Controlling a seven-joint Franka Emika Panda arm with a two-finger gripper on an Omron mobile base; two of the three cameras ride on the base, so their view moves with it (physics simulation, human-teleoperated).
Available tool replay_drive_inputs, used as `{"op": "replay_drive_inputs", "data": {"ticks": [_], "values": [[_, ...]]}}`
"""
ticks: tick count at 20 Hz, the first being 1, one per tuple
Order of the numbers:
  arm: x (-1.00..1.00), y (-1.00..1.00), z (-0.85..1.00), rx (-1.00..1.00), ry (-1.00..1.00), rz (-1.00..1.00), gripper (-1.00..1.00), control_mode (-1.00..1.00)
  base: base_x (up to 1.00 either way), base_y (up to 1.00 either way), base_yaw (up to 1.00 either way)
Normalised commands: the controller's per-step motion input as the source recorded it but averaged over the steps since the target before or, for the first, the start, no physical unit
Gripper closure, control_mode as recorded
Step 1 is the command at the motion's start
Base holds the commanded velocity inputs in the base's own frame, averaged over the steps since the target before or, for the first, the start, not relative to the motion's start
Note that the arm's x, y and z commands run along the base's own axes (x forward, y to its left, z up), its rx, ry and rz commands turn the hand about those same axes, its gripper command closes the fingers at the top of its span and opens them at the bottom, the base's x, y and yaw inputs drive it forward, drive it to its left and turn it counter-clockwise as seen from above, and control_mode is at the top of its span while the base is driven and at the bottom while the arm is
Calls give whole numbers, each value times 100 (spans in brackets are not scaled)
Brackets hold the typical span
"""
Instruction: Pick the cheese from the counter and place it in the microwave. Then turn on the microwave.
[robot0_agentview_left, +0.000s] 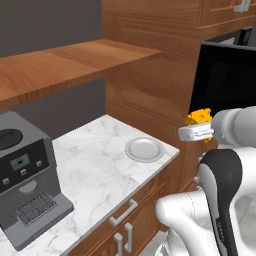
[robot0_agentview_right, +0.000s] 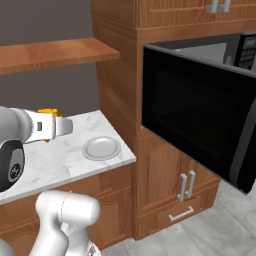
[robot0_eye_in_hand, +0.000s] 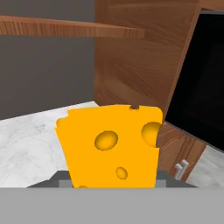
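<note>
The cheese, an orange-yellow wedge with holes, is held in the air with my gripper shut on it. In the left base view the cheese hangs past the right end of the counter, just below the microwave's lower-left corner. From the right base side, the cheese peeks out behind the gripper, above the counter. The microwave has its dark glass door swung open toward me, with the button panel at the far right.
A round grey plate lies near the counter's right end. A grey coffee machine stands at the left. A wooden shelf hangs above the counter, and a wooden cabinet wall separates the counter from the microwave.
</note>
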Motion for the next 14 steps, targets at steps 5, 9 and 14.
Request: {"op": "replay_drive_inputs", "data": {"ticks": [5,9,14], "values": [[0,0,0,0,0,0,100,100,-49,-28,-9],[0,0,0,0,0,0,100,100,-52,-39,-10],[0,0,0,0,0,0,100,100,-30,-51,-16]]}}
